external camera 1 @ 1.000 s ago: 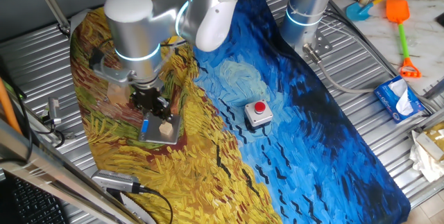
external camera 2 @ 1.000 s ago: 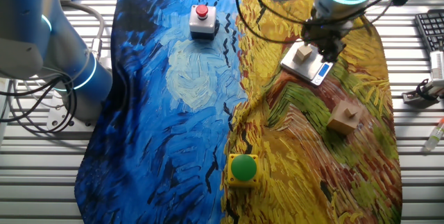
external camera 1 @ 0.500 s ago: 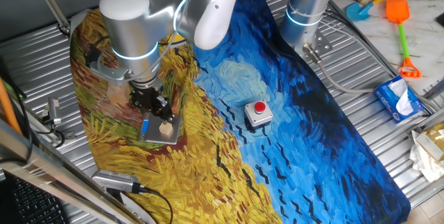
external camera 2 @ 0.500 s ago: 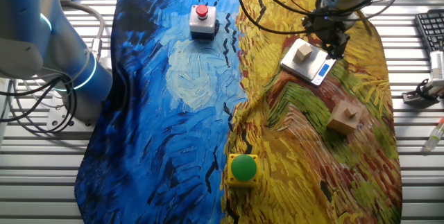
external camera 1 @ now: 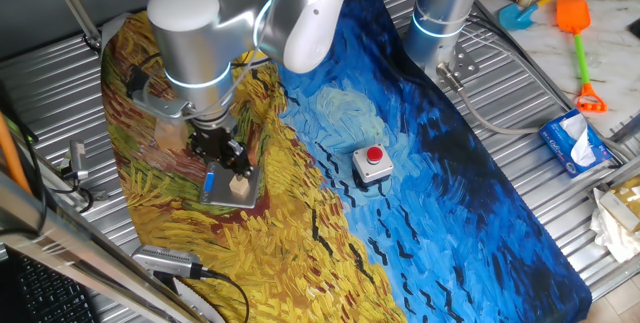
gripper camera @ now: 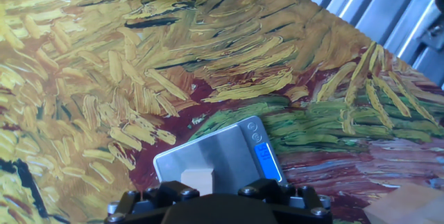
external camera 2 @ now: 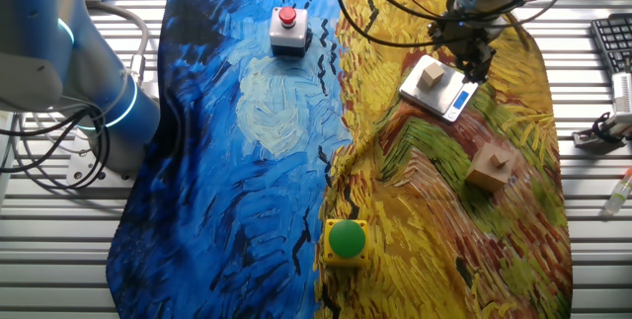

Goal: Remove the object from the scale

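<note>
A tabletop (external camera 2: 592,220) of ribbed metal carried a painted cloth (external camera 2: 257,161), blue on one half and yellow on the other. The end effector (external camera 2: 472,60) hung low over the scale's far edge, just beside the cube (external camera 2: 431,78); its fingers stood open. It held nothing visible. The cube sat on the scale (external camera 2: 441,100), toward the side away from the blue strip, apart from the fingers.

This looked like the approach step: the cube had not been grasped. The next move would call for centring over the cube, coming down with the fingers either side of it, closing and lifting clear.

The scale lay on the yellow half, near the cloth's edge. Bare cloth lay on several sides for setting the cube down. A larger block (external camera 2: 490,169) lay near, a red button (external camera 2: 287,25) and a green one (external camera 2: 346,239) well apart.
</note>
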`<state>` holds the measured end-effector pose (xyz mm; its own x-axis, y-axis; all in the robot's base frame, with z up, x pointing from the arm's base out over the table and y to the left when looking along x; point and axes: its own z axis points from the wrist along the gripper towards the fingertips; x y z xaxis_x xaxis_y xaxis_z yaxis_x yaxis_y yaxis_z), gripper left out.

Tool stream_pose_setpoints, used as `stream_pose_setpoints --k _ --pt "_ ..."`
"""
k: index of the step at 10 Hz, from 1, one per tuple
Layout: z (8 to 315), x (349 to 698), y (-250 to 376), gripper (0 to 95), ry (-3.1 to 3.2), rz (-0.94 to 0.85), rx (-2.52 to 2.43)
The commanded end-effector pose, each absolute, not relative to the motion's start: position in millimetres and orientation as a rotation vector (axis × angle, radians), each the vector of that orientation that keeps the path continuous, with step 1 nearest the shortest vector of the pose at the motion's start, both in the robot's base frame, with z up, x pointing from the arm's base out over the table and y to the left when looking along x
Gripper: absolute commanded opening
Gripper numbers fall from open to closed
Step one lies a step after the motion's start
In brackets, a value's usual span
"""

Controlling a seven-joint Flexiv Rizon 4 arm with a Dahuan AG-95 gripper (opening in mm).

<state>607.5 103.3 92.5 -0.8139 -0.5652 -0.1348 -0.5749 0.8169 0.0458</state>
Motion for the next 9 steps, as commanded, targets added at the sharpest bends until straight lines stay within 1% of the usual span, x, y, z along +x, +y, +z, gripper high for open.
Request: stream_pose_setpoints --k 1,9 --pt "92.9 608.1 102.9 76.0 2.891 0.126 -0.885" --pt "93.2 608.3 103.3 76.0 2.898 0.118 -0.869"
